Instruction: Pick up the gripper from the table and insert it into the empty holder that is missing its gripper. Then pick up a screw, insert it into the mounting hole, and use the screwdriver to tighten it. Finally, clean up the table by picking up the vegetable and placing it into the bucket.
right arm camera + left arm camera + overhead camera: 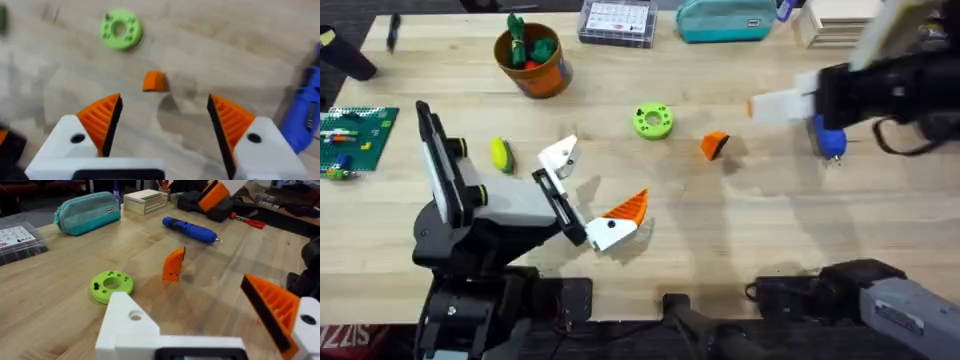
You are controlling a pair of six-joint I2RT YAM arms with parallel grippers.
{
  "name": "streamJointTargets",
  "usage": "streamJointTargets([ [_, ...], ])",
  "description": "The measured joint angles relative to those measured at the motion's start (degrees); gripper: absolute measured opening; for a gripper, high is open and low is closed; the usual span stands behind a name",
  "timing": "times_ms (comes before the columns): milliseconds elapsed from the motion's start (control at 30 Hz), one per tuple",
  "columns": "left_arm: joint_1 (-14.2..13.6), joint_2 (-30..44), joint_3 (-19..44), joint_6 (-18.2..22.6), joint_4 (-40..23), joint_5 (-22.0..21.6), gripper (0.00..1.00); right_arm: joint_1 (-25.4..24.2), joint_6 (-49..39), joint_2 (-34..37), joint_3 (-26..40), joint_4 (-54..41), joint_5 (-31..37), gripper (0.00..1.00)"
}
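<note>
The loose orange gripper (715, 145) (174, 265) (153, 81) lies on the table right of a green disc. My left gripper (588, 192) (185, 292) is open and empty; one jaw is the bare white holder (560, 155) (130, 325), the other carries an orange pad (630, 207) (272, 310). My right gripper (772, 105) (165, 125) hovers open above and right of the loose gripper, holding nothing. The blue screwdriver (831, 140) (190, 230) (305, 115) lies under the right arm. The yellow-green vegetable (501, 154) rests left of the holder. The orange bucket (532, 58) stands at the back left.
A round green disc with holes (652, 121) (111, 285) (120, 30) sits near the table's middle. A clear parts case (616, 22) and a teal pouch (725, 20) (87, 211) line the back edge. A green baseplate (355, 140) lies far left.
</note>
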Motion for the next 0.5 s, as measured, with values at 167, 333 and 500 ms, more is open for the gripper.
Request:
streamJointTargets([
  [167,0.00,0.00,0.00,0.00,0.00,0.02,0.986,5.80,-3.94,8.38,4.57,-4.20,-0.98,0.994],
  [333,0.00,0.01,0.00,0.00,0.01,0.00,0.986,8.79,-6.74,14.05,5.10,-4.31,-1.11,0.994],
  [500,0.00,0.00,0.00,0.00,0.00,0.00,0.985,9.31,-8.24,18.97,5.13,-4.26,-0.15,0.993],
])
